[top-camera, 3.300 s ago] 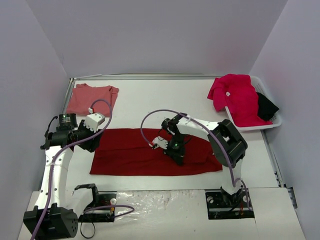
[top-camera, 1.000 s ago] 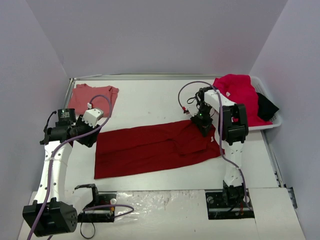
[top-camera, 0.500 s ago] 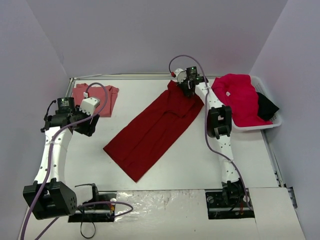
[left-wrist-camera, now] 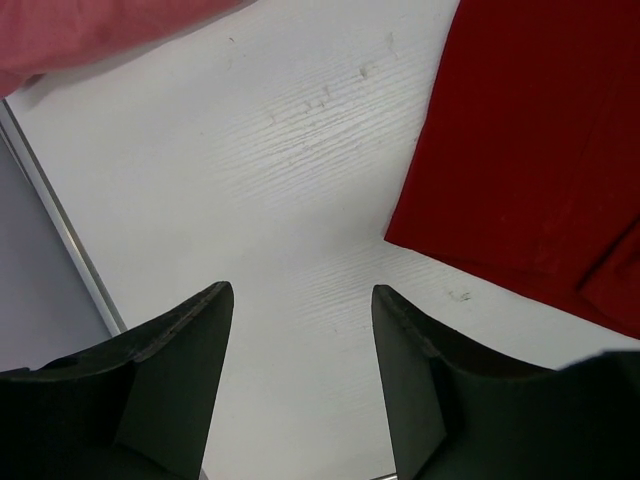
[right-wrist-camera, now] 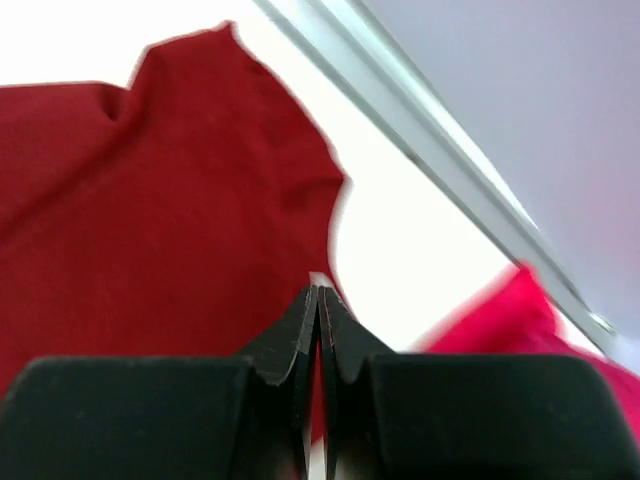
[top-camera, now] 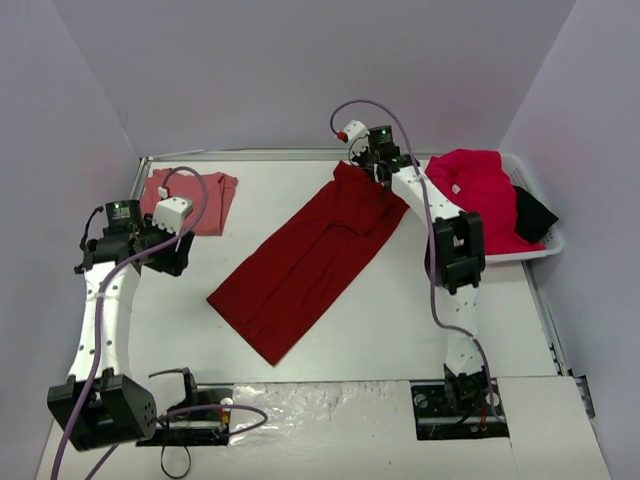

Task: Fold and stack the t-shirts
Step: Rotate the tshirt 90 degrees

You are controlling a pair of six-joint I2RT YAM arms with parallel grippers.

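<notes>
Top external view: the right gripper (top-camera: 368, 165) hovers empty above the far corner of the dark crimson t-shirt (top-camera: 310, 258) by the back edge of the table (top-camera: 300, 195).
Its jaws are pressed together in the right wrist view, with no cloth between them. The shirt lies as a long strip running diagonally from that corner toward the near left. The left gripper (left-wrist-camera: 300, 300) hovers empty over bare tabletop, jaws partly apart, with the strip's near-left corner just beside it but not touching. A salmon-pink t-shirt (top-camera: 185, 195) lies folded at the far left. The white basket (top-camera: 545, 246) at the far right holds the raspberry t-shirt (top-camera: 475, 195), draped over its left rim, and a black cloth (top-camera: 535, 212).
</notes>
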